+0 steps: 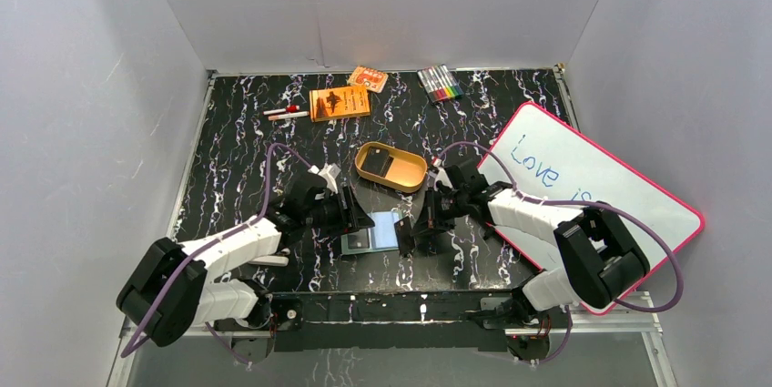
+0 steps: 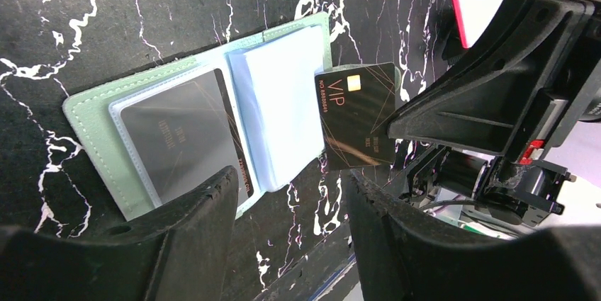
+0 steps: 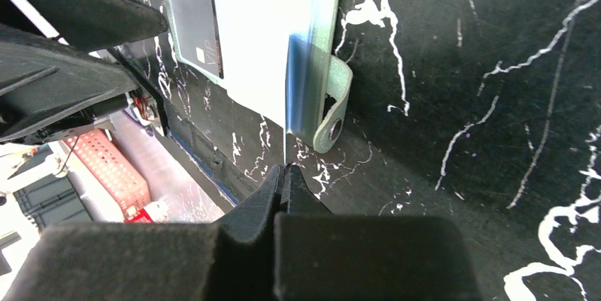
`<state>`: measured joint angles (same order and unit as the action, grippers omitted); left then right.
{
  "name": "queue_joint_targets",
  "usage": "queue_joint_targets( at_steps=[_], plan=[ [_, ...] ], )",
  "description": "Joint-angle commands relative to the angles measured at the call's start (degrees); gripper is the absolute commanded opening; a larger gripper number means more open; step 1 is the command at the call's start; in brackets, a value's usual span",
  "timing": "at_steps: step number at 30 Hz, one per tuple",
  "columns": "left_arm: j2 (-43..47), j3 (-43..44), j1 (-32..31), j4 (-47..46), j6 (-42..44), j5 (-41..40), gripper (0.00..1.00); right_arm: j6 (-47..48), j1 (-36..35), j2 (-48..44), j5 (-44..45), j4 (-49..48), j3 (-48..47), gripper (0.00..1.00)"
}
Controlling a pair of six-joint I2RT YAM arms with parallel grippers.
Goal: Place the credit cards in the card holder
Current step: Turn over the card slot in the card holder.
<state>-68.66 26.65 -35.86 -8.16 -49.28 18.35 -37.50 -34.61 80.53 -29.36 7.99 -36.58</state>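
The card holder point(image 2: 92, 127) lies open on the dark marbled table, sage-green outside with pale blue sleeves point(image 2: 280, 103). One dark credit card point(image 2: 181, 131) sits in its left clear sleeve. My right gripper point(image 3: 285, 170) is shut on a second black credit card point(image 2: 358, 113) marked VIP. The card stands on edge at the holder's right side, its front edge at the pale sleeves. In the right wrist view this card point(image 3: 286, 103) shows as a thin line beside the snap tab point(image 3: 333, 124). My left gripper point(image 2: 290, 202) is open over the holder, nothing between its fingers.
A golden oval tin point(image 1: 390, 166) lies just behind the holder, something dark inside it. Further back are an orange booklet point(image 1: 340, 102), a small orange pack point(image 1: 368, 78), markers point(image 1: 439, 83) and two pens point(image 1: 285, 113). A pink-framed whiteboard point(image 1: 592, 196) lies at the right.
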Motion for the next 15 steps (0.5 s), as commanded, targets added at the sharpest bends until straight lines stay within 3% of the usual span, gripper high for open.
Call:
queue_joint_targets(
  at_steps=[1, 15],
  plan=[
    [-1.51, 0.15, -0.27, -2.11, -0.53, 2.64, 0.54, -0.94, -0.85, -0.23, -2.29, -4.20, -0.56, 0.00],
    [-5.69, 0.61, -0.55, -2.99, -0.32, 3.50, 0.53, -2.58, -1.39, -1.25, -3.78, -7.46, 0.43, 0.00]
  ],
)
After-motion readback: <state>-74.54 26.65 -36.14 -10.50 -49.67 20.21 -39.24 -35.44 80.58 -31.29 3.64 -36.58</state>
